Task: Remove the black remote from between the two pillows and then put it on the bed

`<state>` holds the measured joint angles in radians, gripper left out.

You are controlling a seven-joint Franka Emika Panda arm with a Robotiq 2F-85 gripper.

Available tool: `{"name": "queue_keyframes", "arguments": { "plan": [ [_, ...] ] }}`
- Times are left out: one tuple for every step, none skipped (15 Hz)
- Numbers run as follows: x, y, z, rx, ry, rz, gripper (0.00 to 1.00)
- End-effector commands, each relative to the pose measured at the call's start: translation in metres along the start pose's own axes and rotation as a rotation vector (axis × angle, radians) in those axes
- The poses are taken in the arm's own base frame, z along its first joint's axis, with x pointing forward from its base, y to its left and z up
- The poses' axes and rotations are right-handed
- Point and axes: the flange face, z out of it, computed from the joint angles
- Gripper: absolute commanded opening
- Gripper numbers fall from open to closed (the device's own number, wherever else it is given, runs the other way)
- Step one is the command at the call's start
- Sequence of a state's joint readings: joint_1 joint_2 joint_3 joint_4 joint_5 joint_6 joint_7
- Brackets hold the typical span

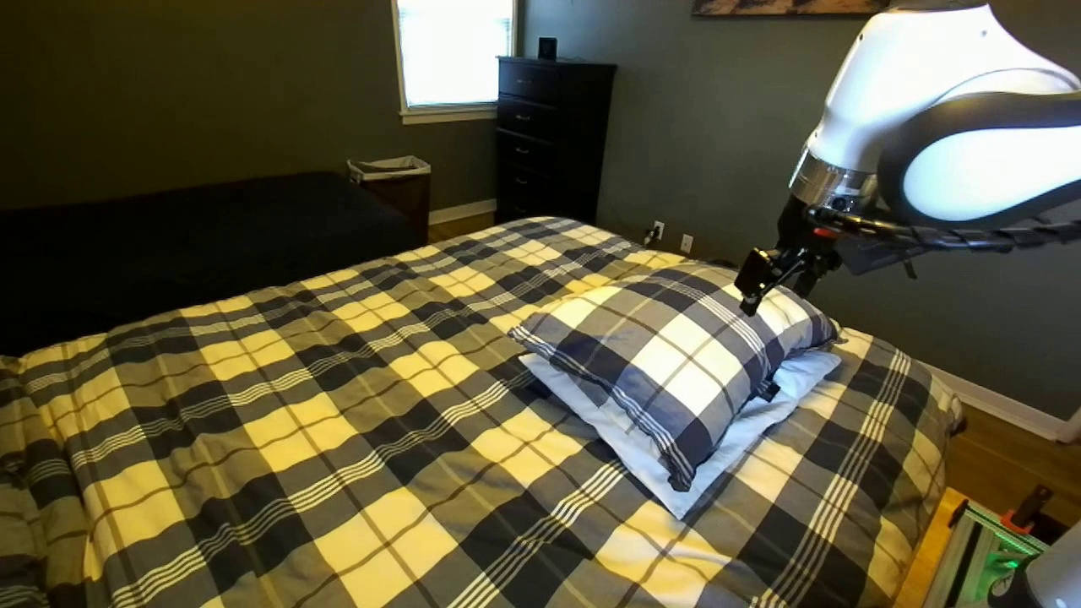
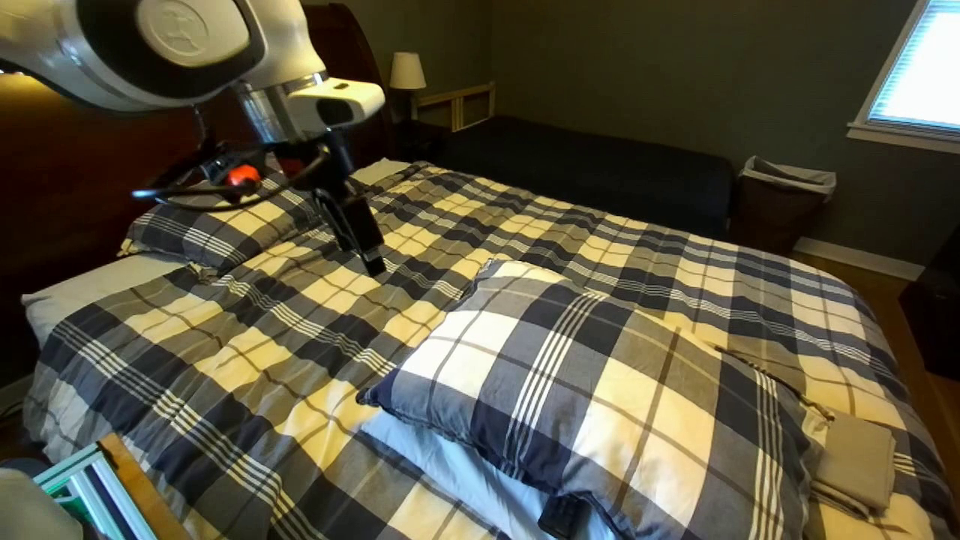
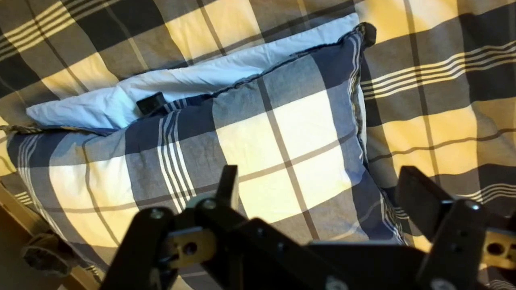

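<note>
Jaws wide apart and empty, clear of the plaid pillow [image 2: 607, 390], black remote [image 3: 150, 103] partly under its edge.

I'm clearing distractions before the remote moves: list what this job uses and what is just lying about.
Job: black remote, upper plaid pillow, light-blue lower pillow, plaid-covered bed, open gripper.
Just about: folded beige cloth, table lamp, lined hamper, chest of drawers, spare plaid pillow.
</note>
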<state>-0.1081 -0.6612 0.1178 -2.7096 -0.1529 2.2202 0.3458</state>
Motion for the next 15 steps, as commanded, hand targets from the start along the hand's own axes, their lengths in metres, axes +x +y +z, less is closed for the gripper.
{"name": "queue_keyframes", "arguments": {
  "plan": [
    [0.013,0.040,0.043,0.060,-0.030,-0.042,1.00],
    [0.016,0.055,0.053,0.071,-0.051,-0.050,1.00],
    [0.018,0.071,0.061,0.070,-0.072,-0.051,1.00],
    [0.021,0.089,0.069,0.059,-0.094,-0.047,1.00],
    [0.022,0.102,0.074,0.053,-0.112,-0.043,1.00],
    [0.016,0.082,0.060,0.064,-0.086,-0.032,1.00],
    [0.017,0.091,0.065,0.065,-0.096,-0.025,1.00],
    [0.017,0.091,0.065,0.065,-0.096,-0.024,1.00],
    [0.017,0.089,0.064,0.064,-0.093,-0.030,1.00],
    [0.017,0.086,0.062,0.062,-0.089,-0.036,1.00],
    [0.018,0.084,0.061,0.061,-0.087,-0.039,1.00],
    [0.018,0.084,0.061,0.061,-0.087,-0.040,1.00],
    [0.018,0.084,0.061,0.061,-0.087,-0.040,1.00],
    [0.021,0.084,0.068,0.052,-0.115,-0.070,1.00],
    [0.022,0.086,0.076,0.051,-0.149,-0.098,1.00]
  ]
}}
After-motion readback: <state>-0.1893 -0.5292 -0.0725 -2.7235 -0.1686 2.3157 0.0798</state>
